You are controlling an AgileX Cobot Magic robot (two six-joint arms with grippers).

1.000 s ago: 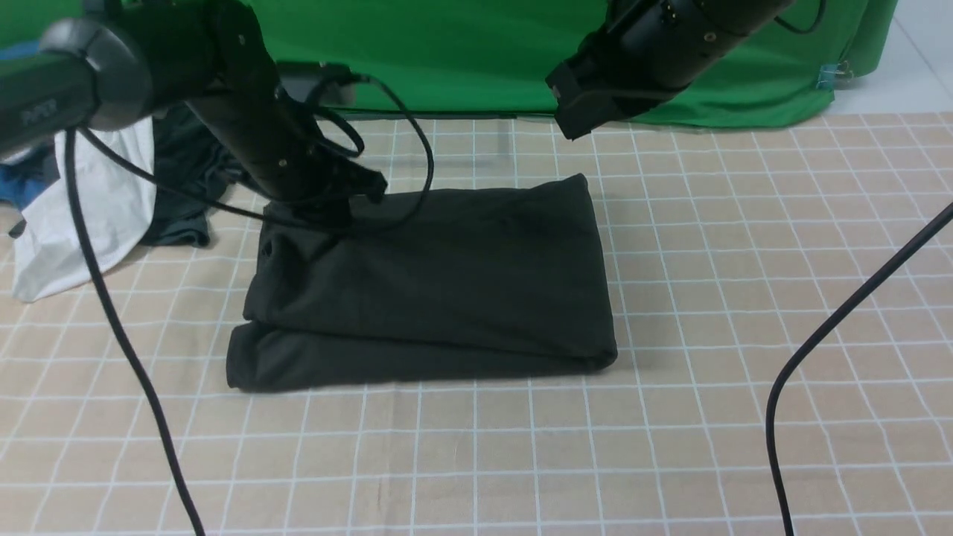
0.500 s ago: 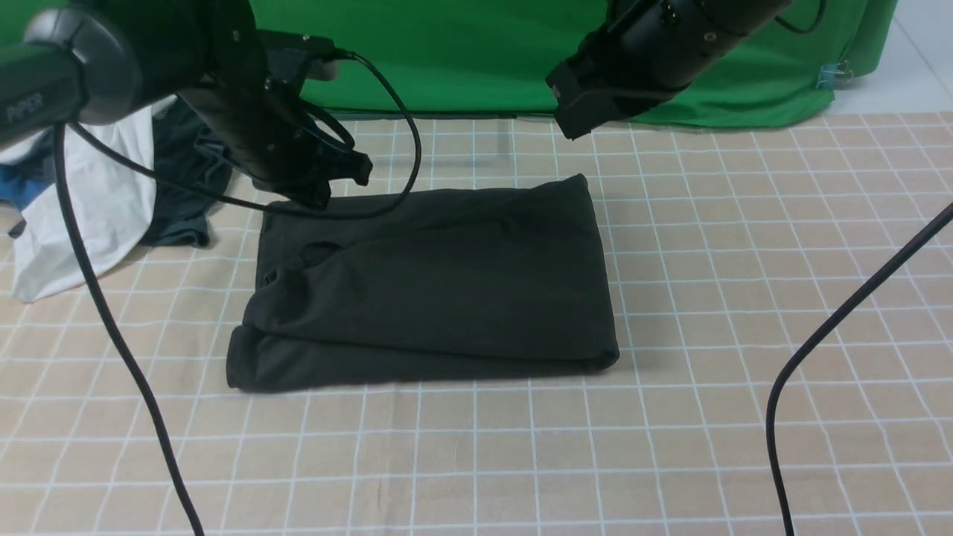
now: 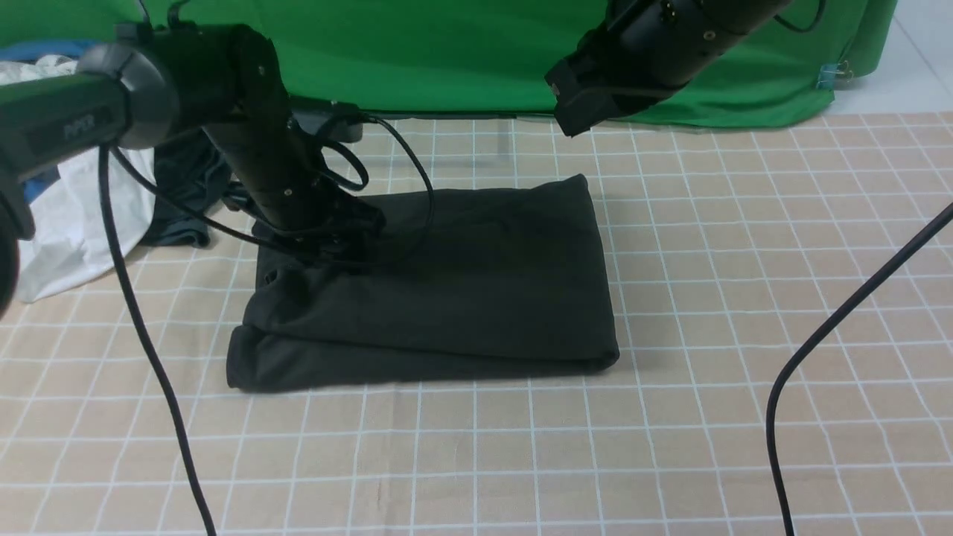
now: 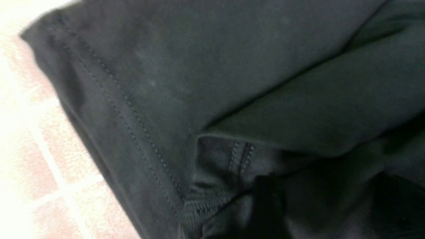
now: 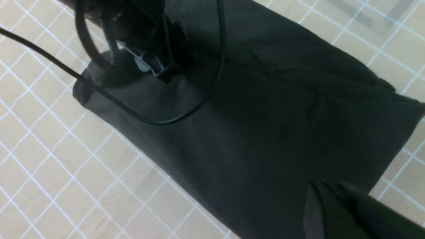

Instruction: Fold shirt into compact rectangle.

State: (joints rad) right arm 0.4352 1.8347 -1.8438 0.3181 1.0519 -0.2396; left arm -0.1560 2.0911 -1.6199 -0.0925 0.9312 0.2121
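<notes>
Beige checked tablecloth point(image 3: 670, 298) underneath; green backdrop point(image 3: 461, 59) behind; white garment point(image 3: 59, 223), grey garment point(image 3: 175, 227) heaped together far left.

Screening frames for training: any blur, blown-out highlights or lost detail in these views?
Front view: sharp, even light, folded black cotton T-shirt casts a soft shadow on the beige checked tablecloth. Left wrist view: soft focus on the shirt, tablecloth blown out to near white. Right wrist view: mostly sharp; right gripper a dark out-of-focus mass.
</notes>
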